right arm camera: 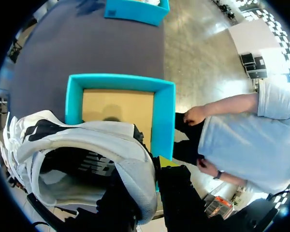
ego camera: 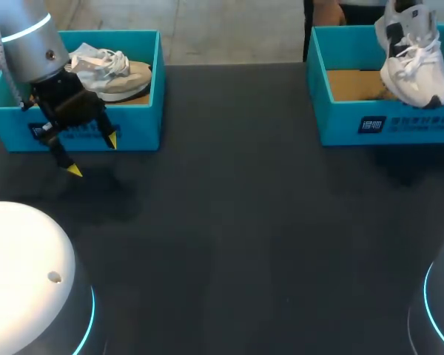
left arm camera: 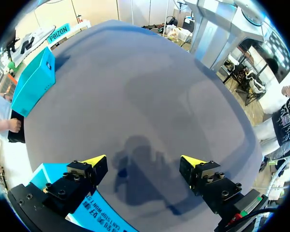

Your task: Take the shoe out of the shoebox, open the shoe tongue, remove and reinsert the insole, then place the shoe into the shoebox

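Currently pinches the white shoe (right arm camera: 101, 140) by its heel collar with the right gripper (right arm camera: 154, 171), a finger on either side of the wall, probably so as to leave the opening free for tongue and insole. Holds it above the right shoebox (right arm camera: 164, 121), clear of the walls, over nothing but bare cardboard floor. Hangs the left gripper (ego camera: 93, 155) spread wide and empty just before the left shoebox (ego camera: 144, 111), with a beige shoe (ego camera: 122, 78) inside.

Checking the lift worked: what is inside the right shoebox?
Bare brown cardboard floor shows in the right shoebox. The white sneaker, held above it by the right pincer, covers the rest.
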Robot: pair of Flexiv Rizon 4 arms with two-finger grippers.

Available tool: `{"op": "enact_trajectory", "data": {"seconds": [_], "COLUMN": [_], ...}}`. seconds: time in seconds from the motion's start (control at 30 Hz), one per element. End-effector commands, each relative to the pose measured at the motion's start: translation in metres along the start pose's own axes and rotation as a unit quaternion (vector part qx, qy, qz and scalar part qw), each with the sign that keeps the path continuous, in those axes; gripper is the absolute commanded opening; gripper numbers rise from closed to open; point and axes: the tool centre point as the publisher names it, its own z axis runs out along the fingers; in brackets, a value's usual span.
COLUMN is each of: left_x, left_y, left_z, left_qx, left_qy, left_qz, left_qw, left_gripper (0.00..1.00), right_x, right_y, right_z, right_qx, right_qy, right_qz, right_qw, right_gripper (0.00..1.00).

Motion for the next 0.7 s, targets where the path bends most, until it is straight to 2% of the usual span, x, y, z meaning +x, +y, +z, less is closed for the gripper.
{"op": "enact_trajectory", "data": {"seconds": [0.03,0.1,0.7], "left_x": [0.0013,0.0013,0.0013], "left_y": [-0.0003,-0.0003,-0.0003], "left_z": [0.0001,0.0001,0.0001], "left_qx": [-0.001,-0.001,-0.001], "left_qy": [-0.001,-0.001,-0.001], "left_qz": [0.0,0.0,0.0], "left_qw": [1.0,1.0,1.0], "left_gripper": [1.0,1.0,1.0], "right_x": [-0.0269,-0.0322,-0.0322], "right_y": [-0.0066,-0.0095,-0.0095], "right_z": [0.0217,0.0277,0.0277], "right_qx": [-0.009,-0.007,-0.007], "right_qy": [0.017,0.015,0.015], "right_qz": [-0.003,-0.011,-0.011], "right_qw": [1.0,1.0,1.0], "right_gripper": [0.0,0.0,0.0]}}
